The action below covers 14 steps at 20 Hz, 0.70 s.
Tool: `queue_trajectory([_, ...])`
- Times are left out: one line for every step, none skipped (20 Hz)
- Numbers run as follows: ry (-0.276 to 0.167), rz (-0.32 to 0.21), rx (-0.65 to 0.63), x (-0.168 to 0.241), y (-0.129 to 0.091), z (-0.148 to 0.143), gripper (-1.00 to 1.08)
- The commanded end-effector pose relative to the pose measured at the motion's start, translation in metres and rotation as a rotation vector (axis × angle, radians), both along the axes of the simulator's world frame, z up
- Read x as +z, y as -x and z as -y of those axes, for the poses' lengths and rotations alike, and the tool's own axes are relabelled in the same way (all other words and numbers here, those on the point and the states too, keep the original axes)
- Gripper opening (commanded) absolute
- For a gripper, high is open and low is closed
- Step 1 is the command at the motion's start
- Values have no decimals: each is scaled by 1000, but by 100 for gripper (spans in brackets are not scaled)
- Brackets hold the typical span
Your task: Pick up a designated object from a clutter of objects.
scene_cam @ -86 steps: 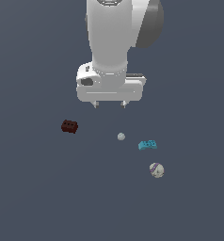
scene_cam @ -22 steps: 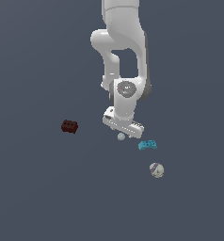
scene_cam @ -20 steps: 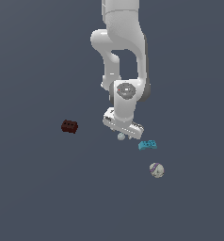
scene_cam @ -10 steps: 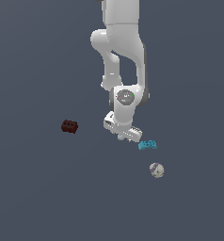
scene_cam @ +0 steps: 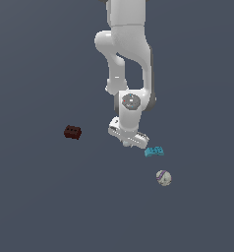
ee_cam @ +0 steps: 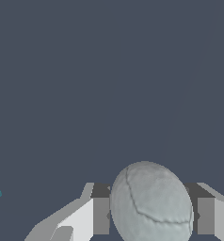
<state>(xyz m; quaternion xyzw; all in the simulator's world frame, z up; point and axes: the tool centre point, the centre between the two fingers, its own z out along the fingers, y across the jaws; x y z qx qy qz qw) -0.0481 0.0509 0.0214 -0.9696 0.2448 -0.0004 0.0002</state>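
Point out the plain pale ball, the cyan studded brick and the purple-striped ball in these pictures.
plain pale ball (ee_cam: 151,207): wrist view, middle of its cracked-looking face, between the claw's fingers.
cyan studded brick (scene_cam: 154,151): exterior view, middle of its top.
purple-striped ball (scene_cam: 163,177): exterior view, centre of the ball.

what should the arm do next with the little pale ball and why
Probably tighten the jaws on the small pale ball, then lift. In the wrist view the ball sits between the two fingers, with what looks like a finger pad against it on either side. In the exterior view the gripper is down at the ball, apart from the cyan brick.
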Motion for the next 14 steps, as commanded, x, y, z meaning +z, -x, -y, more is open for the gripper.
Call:
queue_trajectory([0, 0, 0, 0, 0, 0, -100])
queue_trajectory([0, 0, 0, 0, 0, 0, -100])
queue_trajectory([0, 0, 0, 1, 0, 1, -100])
queue_trajectory([0, 0, 0, 2, 0, 1, -100])
queue_trajectory([0, 0, 0, 3, 0, 1, -100])
queue_trajectory([0, 0, 0, 5, 0, 2, -100])
queue_trajectory([0, 0, 0, 8, 1, 3, -100])
queue_trajectory([0, 0, 0, 11, 1, 4, -100])
queue_trajectory([0, 0, 0, 14, 1, 5, -100])
queue_trajectory([0, 0, 0, 18, 1, 6, -100])
queue_trajectory([0, 0, 0, 22, 2, 8, -100])
queue_trajectory([0, 0, 0, 26, 2, 9, -100])
queue_trajectory([0, 0, 0, 32, 2, 11, -100])
queue_trajectory([0, 0, 0, 37, 3, 13, -100])
